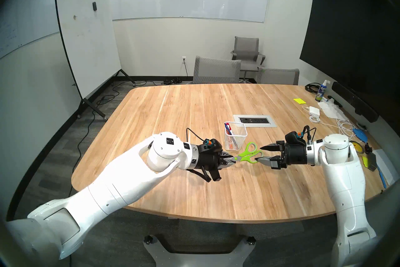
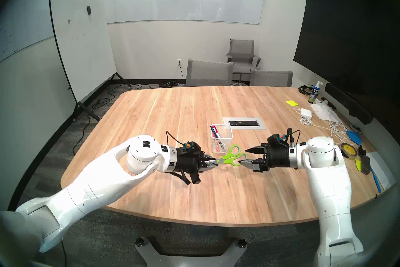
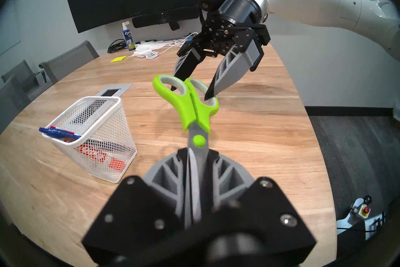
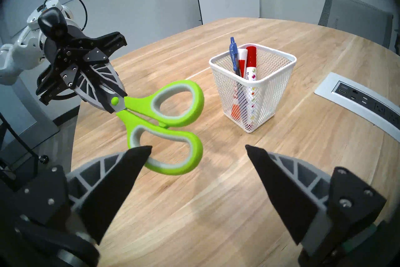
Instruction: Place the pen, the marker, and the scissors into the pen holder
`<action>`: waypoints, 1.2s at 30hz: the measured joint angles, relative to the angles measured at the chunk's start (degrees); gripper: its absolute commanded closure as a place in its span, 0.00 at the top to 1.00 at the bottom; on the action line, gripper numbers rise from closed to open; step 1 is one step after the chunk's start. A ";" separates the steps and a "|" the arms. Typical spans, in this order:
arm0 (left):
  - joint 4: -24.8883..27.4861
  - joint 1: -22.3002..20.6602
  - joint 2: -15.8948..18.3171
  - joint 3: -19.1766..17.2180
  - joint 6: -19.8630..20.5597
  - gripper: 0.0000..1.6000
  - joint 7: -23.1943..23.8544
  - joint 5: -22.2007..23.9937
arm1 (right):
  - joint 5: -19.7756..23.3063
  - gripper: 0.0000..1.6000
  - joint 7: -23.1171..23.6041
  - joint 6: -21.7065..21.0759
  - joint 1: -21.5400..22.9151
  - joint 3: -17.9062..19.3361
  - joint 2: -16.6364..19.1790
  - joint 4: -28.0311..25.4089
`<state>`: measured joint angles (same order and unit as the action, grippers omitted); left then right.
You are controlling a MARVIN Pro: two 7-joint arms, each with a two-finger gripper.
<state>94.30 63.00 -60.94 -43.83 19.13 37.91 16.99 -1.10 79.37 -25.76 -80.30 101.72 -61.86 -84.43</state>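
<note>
The lime-green scissors [image 1: 249, 155] hang in the air above the table, blades pinched in my left gripper [image 1: 231, 159], which is shut on them; in the left wrist view the blades [image 3: 195, 164] run between its fingers. My right gripper [image 1: 259, 153] is open, its fingertips at the handle loops [image 4: 173, 121]; contact cannot be told. The white mesh pen holder [image 1: 244, 127] stands upright just behind the scissors. Inside it lean the blue pen [image 4: 233, 54] and a red-capped marker [image 4: 251, 58].
A power outlet panel [image 1: 254, 120] is set into the table behind the holder. White cables and a charger [image 1: 313, 110], a spray bottle [image 1: 321, 91], sticky notes and tape lie along the right edge. Grey chairs [image 1: 216, 70] stand at the far side.
</note>
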 measured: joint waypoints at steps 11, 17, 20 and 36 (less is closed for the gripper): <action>-0.20 0.31 -0.04 0.15 -0.08 0.00 0.07 0.16 | 0.35 0.00 0.74 0.89 -0.13 -0.13 0.36 0.30; -0.49 0.39 -0.26 0.14 0.02 0.00 0.34 0.82 | 0.43 0.00 0.96 1.05 -0.17 0.22 0.42 0.57; -0.80 0.38 -0.49 0.09 0.09 0.00 0.59 1.19 | 0.49 0.00 1.05 1.15 -0.17 0.39 0.44 0.82; -2.24 -0.67 -1.39 1.07 2.17 0.60 3.38 1.86 | 0.46 0.00 0.93 2.54 0.01 1.17 0.47 3.47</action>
<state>92.06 62.33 -62.33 -42.76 21.30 41.29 18.85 -0.64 80.30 -23.22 -80.29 102.89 -61.39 -80.96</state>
